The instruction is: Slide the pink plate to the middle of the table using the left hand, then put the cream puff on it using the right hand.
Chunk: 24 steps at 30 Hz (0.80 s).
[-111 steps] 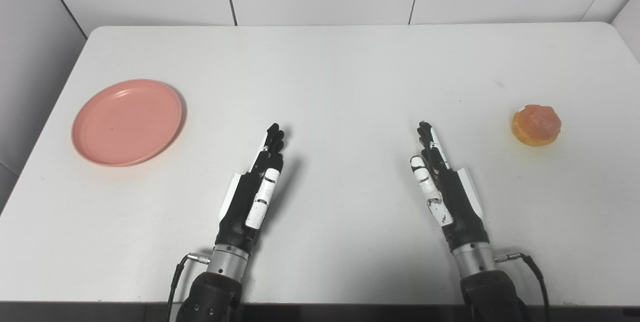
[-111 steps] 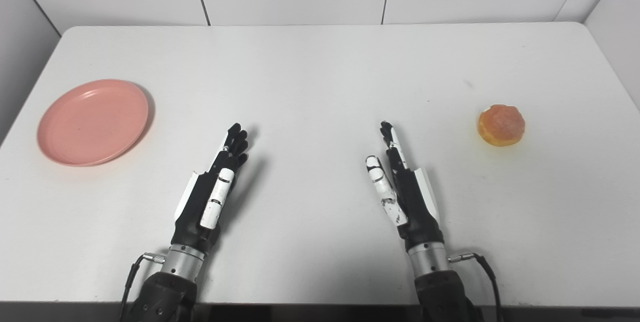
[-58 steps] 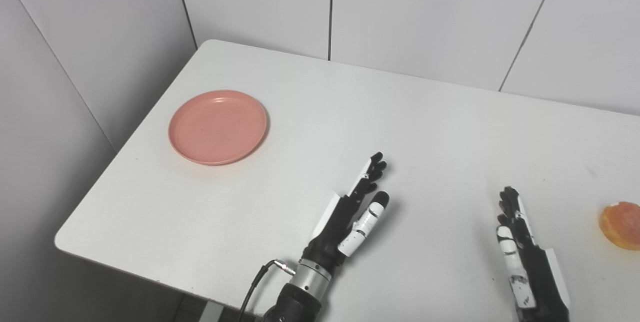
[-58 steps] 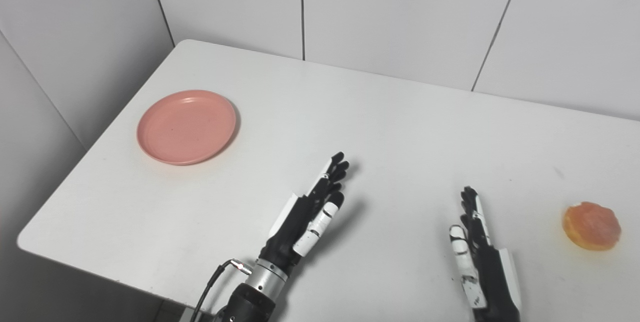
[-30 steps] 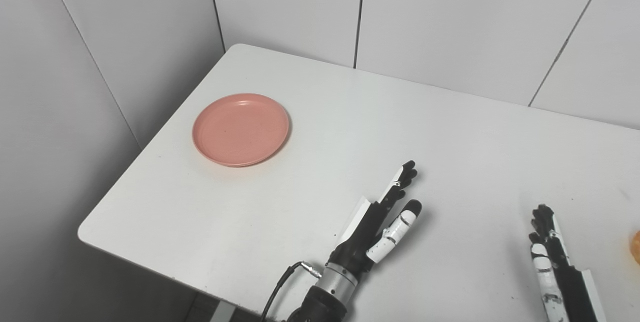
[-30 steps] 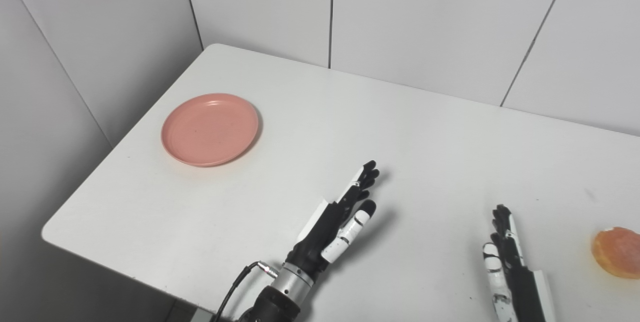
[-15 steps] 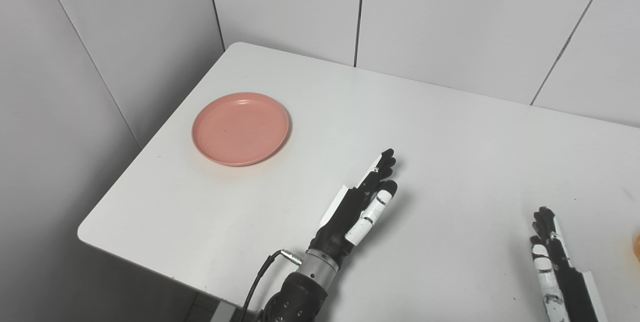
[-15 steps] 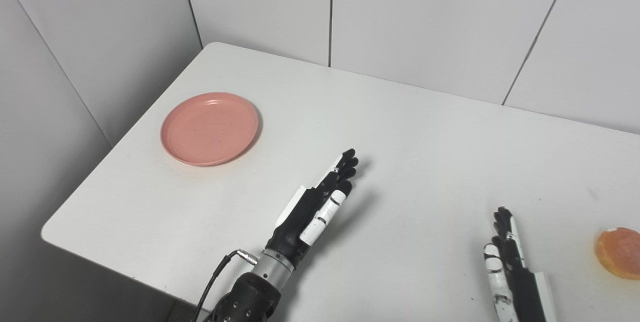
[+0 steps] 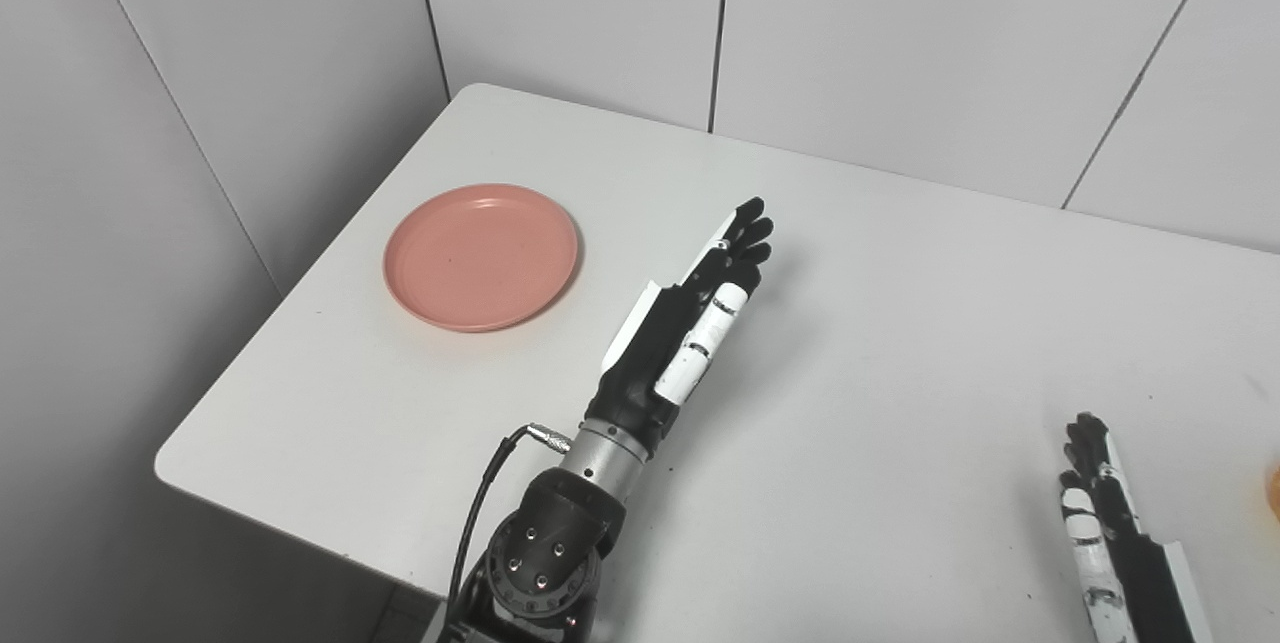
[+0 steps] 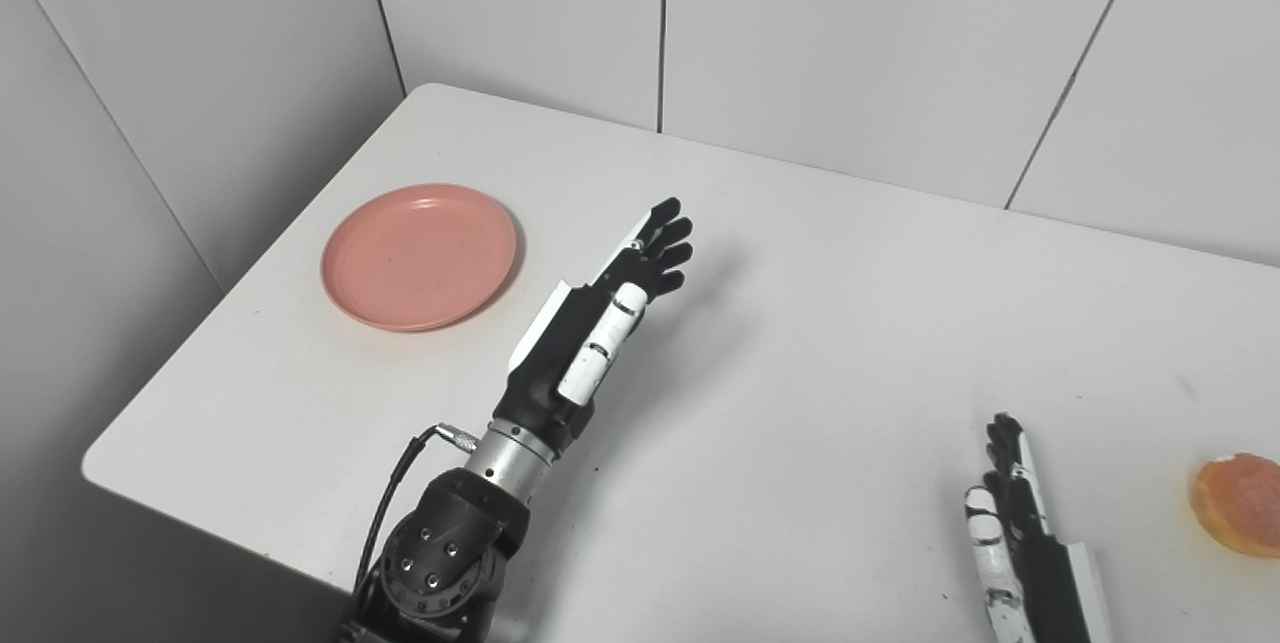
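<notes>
Round pink plastic plate [image 9: 480, 257]: judged light, stiff, slippery; press at rim. Left hand [image 9: 690, 323] spread, empty; right hand [image 10: 1030, 543] flat, empty.

Left hand [image 9: 690, 323] raised, fingers extended; right hand [image 10: 1030, 543] flat, empty.

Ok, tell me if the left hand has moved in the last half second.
Yes. The left hand has moved forward over the table, now beside the plate, which has stayed put.

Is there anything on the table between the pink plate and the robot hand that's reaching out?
No. Only bare white table lies between the pink plate and the left robot hand. Both eye views show that gap.
</notes>
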Each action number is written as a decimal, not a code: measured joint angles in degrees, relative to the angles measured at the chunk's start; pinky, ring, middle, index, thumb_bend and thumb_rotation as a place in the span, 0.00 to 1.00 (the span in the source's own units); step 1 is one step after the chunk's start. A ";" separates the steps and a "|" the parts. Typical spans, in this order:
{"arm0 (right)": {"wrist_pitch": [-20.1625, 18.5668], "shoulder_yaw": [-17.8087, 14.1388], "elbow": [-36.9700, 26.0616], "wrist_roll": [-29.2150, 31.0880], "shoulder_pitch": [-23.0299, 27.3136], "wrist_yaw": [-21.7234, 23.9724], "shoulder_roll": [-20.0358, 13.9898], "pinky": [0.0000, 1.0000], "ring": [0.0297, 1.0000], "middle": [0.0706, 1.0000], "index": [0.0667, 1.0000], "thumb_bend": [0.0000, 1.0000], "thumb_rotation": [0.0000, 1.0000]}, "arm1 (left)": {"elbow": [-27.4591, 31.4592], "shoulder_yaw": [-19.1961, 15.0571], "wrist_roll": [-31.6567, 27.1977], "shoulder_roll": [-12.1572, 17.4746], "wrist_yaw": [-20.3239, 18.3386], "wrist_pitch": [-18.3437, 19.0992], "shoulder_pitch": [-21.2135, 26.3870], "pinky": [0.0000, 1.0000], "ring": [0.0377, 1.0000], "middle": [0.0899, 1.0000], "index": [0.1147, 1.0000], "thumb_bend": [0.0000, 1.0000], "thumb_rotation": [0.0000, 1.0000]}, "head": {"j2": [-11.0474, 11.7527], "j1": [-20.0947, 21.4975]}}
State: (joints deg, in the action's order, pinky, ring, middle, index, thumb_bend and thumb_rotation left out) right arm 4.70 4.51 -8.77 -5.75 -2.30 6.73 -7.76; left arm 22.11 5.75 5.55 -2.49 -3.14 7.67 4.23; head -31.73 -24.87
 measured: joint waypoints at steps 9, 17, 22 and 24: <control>-0.17 0.02 -0.10 -0.14 -0.05 -0.01 0.03 1.00 1.00 1.00 1.00 0.00 1.00 | 5.76 -5.61 -4.59 2.02 0.04 4.55 4.79 0.94 0.93 0.94 0.92 0.44 1.00 | -0.18 -0.26; -0.20 -0.05 -0.13 0.20 -0.07 0.10 0.01 1.00 1.00 1.00 1.00 0.00 1.00 | 5.77 -10.75 -5.46 4.81 1.06 5.62 7.89 0.92 0.92 0.92 0.90 0.49 1.00 | -0.18 -0.62; -0.20 -0.05 -0.12 0.54 -0.06 0.22 0.00 1.00 1.00 1.00 1.00 0.00 1.00 | 4.97 -13.69 -6.65 6.90 1.59 6.45 9.90 0.91 0.91 0.91 0.89 0.48 1.00 | -0.09 -0.62; -0.21 -0.06 -0.13 0.46 -0.06 0.19 0.00 1.00 1.00 1.00 1.00 0.00 1.00 | 4.88 -14.55 -6.86 7.52 2.19 6.65 10.27 0.91 0.91 0.91 0.89 0.47 1.00 | -0.09 -0.62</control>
State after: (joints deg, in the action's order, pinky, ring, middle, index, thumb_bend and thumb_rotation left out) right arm 4.50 4.45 -8.90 -5.28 -2.36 6.92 -7.76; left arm 26.98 -8.80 -1.30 5.02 -0.95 14.33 14.51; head -31.82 -25.49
